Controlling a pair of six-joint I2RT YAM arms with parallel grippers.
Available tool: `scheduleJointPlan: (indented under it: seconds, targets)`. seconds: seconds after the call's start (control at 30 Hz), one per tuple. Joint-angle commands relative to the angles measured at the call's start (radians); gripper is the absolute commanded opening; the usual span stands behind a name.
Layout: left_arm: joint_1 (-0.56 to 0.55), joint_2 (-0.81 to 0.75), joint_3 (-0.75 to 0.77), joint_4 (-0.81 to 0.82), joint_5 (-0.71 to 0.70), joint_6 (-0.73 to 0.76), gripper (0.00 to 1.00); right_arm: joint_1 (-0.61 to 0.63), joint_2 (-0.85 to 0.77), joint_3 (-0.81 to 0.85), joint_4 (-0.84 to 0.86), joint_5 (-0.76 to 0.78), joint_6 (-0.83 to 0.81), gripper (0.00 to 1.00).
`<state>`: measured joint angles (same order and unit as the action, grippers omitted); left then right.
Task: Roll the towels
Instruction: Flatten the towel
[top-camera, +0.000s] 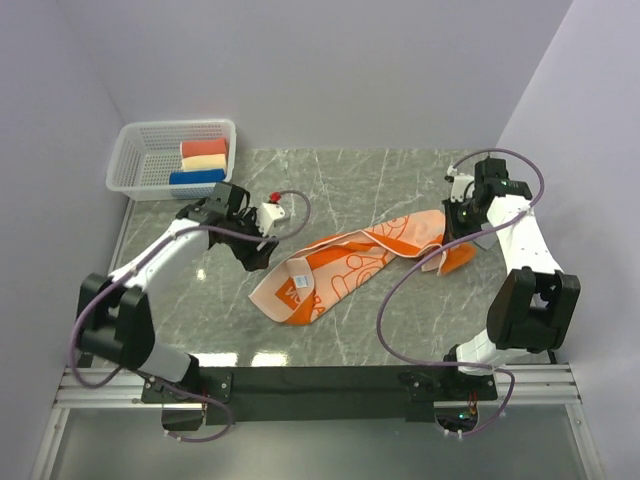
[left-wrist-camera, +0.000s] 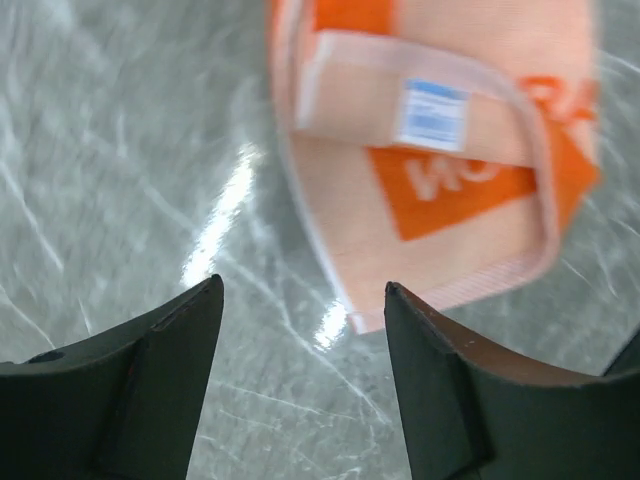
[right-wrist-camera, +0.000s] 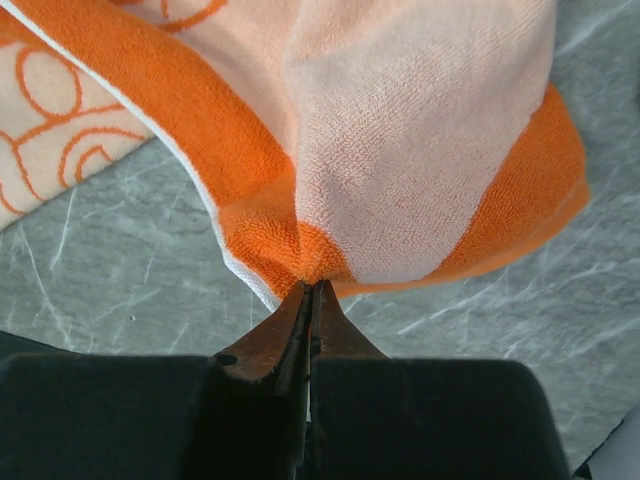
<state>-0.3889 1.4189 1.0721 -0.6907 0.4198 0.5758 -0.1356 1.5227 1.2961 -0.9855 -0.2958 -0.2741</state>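
Note:
A long orange towel (top-camera: 350, 262) with line drawings lies crumpled across the middle of the marble table. Its left end is folded over and shows a small blue and white label (left-wrist-camera: 432, 113). My left gripper (top-camera: 262, 252) hovers just left of that folded end. In the left wrist view its jaws (left-wrist-camera: 305, 300) stand open over bare table, with the towel's (left-wrist-camera: 440, 190) corner just beyond the right fingertip. My right gripper (top-camera: 447, 238) is at the towel's right end. The right wrist view shows it (right-wrist-camera: 312, 283) shut on a pinch of the dark orange border of the towel (right-wrist-camera: 420, 130).
A white mesh basket (top-camera: 130, 160) stands at the back left corner and holds a red roll (top-camera: 203, 147), a cream roll (top-camera: 203, 161) and a blue roll (top-camera: 197, 177). White walls close in the table at the back and on both sides.

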Motion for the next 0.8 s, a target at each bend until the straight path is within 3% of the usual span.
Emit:
scheduleJointPlan:
  seconds: [0.0,0.23,0.4,0.77]
  targets:
    - [0.053,0.118,0.031,-0.021,-0.007,-0.119,0.7,-0.002,0.013,0.087,0.008,0.009,0.007,0.0]
    - [0.05,0.233,0.026,-0.092,-0.05,-0.151,0.73,-0.002,0.014,0.144,0.005,0.001,0.035,0.0]
    - [0.03,0.245,-0.012,-0.099,-0.168,-0.18,0.74,-0.002,0.013,0.176,0.004,0.004,0.047,0.0]
    - [-0.148,0.291,-0.109,-0.014,-0.314,-0.299,0.6,-0.002,0.03,0.213,0.007,0.012,0.07,0.0]
